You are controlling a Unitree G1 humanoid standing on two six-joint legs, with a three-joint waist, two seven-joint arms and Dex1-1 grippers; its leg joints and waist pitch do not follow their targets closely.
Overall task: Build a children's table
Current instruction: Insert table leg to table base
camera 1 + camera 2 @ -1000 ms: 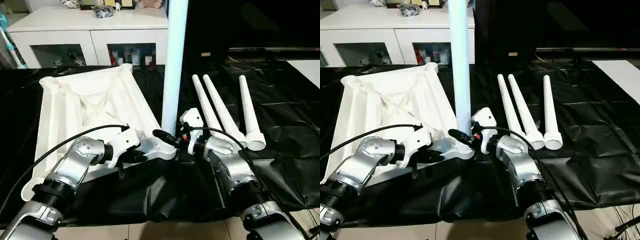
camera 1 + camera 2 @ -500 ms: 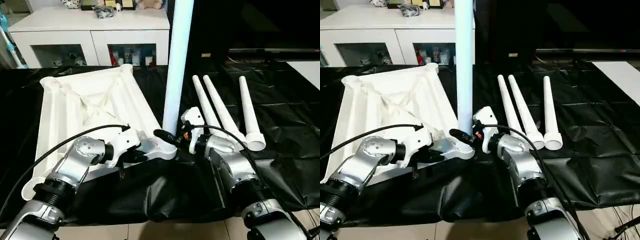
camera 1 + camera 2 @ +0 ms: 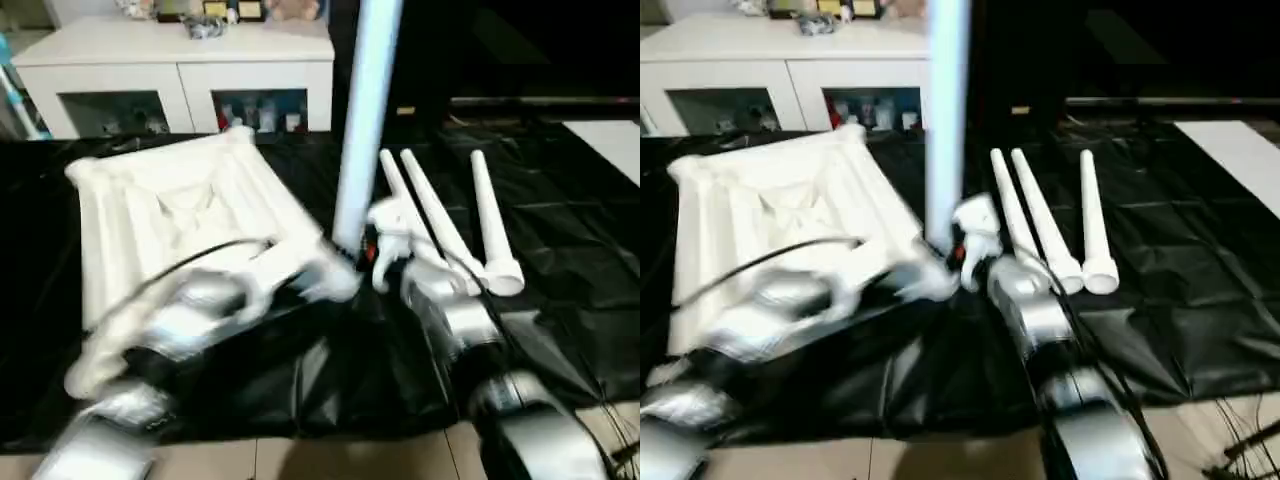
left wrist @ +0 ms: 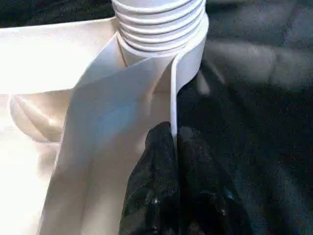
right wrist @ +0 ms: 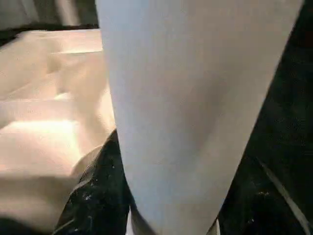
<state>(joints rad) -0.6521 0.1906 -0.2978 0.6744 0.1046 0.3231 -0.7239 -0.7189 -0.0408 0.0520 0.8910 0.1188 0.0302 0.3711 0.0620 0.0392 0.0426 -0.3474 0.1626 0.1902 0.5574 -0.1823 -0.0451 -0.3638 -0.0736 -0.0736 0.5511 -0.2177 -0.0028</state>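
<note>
i see the white tabletop [image 3: 170, 215] lying underside up on the black-sheeted desk [image 3: 570, 260]. my left gripper [image 4: 174, 142] is pinched shut on its thin rim, just beside the corner socket [image 4: 188, 58] — there one leg [image 3: 365, 110] stands upright, my right gripper [image 3: 362, 258] clamped around it. three spare legs [image 3: 450, 225] lie right of the tabletop.

head: 2 eyes look down, forward | wrists: right close on upright leg [image 5: 186, 107], left on tabletop rim and corner
</note>
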